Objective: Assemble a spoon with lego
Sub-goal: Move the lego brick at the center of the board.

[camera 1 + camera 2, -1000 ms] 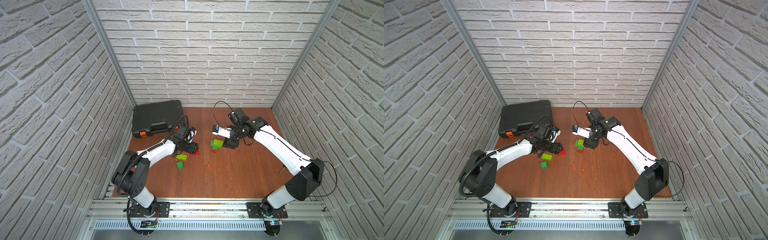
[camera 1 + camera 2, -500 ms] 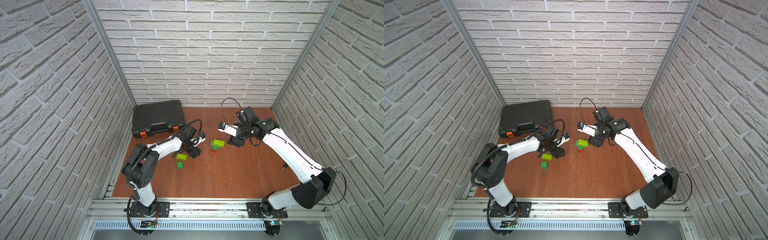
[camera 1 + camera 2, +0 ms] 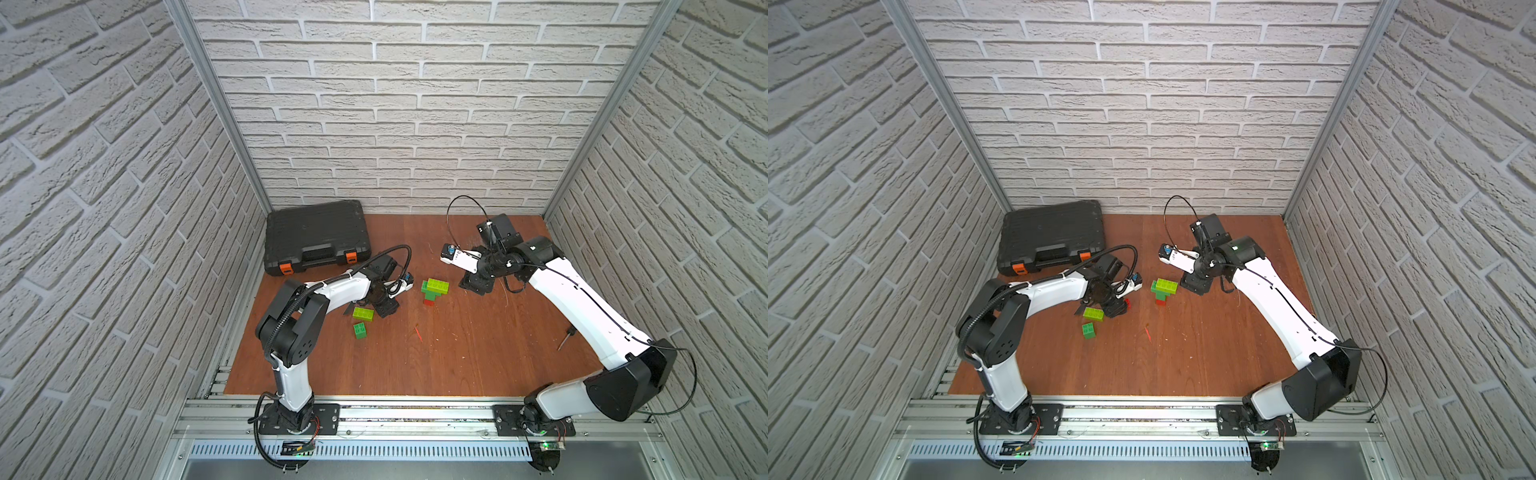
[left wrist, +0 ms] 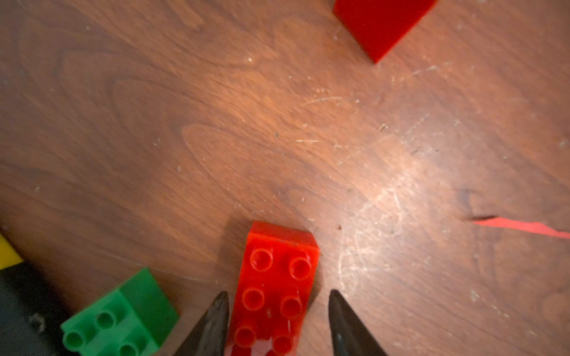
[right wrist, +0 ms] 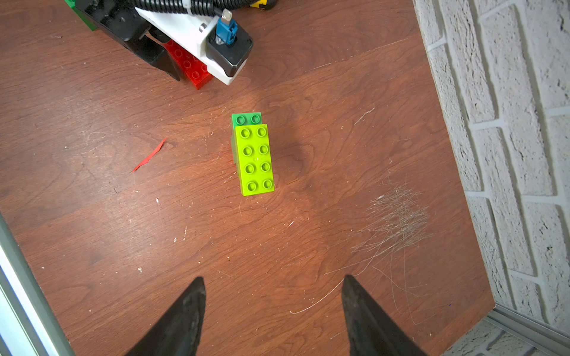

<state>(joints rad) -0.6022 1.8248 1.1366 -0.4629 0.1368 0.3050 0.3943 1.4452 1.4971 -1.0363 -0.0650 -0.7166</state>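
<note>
White brick walls [image 3: 415, 104] enclose a (scratched) wooden tabletop [image 3: 457, 353].

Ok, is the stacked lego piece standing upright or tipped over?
Upright. The stack stands on its red base brick, with the lime brick on top, studs facing up.

A: How is the left arm [image 3: 336, 291] posed?
B: Elbow folded, forearm reaching inward; the left end effector [image 4: 277, 294] points down, jaws parted.
A: And the right arm [image 3: 582, 307]?
B: Stretched far forward; the right end effector [image 5: 273, 279] tilts down, its 2 fingers [image 5: 185, 308] wide apart, holding nothing.
</note>
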